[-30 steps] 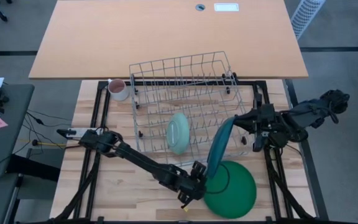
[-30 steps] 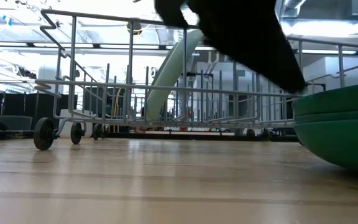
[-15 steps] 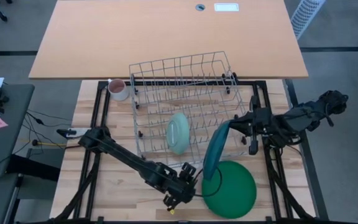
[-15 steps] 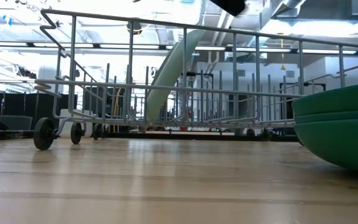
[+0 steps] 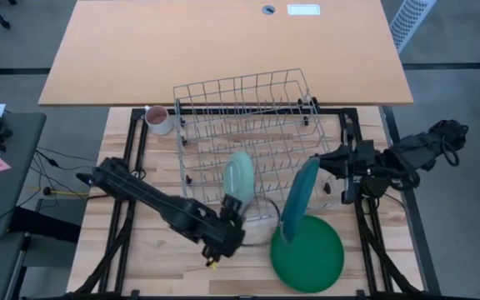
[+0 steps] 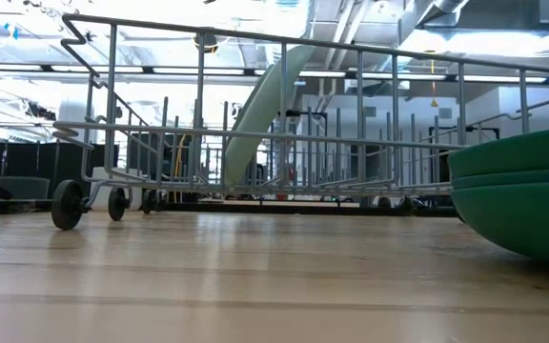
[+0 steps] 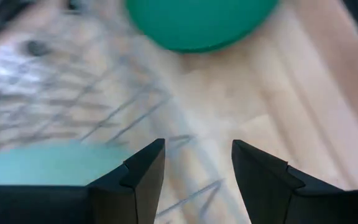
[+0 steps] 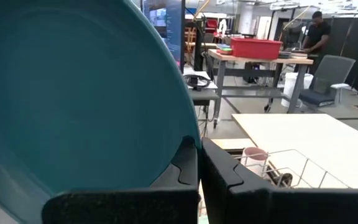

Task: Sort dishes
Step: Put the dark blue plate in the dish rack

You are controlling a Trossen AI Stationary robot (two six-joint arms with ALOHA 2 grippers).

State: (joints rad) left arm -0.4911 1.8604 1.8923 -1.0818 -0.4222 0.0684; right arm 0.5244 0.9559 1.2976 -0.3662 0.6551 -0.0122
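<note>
Two claws are in view above the wooden-slat surface [image 5: 140, 258]. Nearest the front edge, a stack of large dark green plates [image 5: 311, 257] lies flat on the surface; in the low view the glossy round rims [image 6: 522, 195] show one atop another. The left claw [image 5: 223, 242] hovers just beside the front edge of the wire dish rack [image 5: 248, 108], left of the green stack. Its two dark fingers [image 7: 135, 180] stand apart with nothing between them; bare wood and rack wires show through the gap.

Farther back, the right claw [image 5: 327, 162] grips the rim of the smaller dark teal plate [image 5: 298, 198], fingers [image 8: 225, 171] pressed closed on its edge. The teal plate is held on edge, tilted, over the rack's right front corner, its lower edge above the green stack. The smooth curved face fills about the left half of the right wrist view [image 8: 73, 106].

Inside the rack, the small pale mint green plate [image 5: 238, 177] leans on edge between the wires. A pinkish-white mug [image 5: 157, 119] stands on the surface at the rack's far left corner.
</note>
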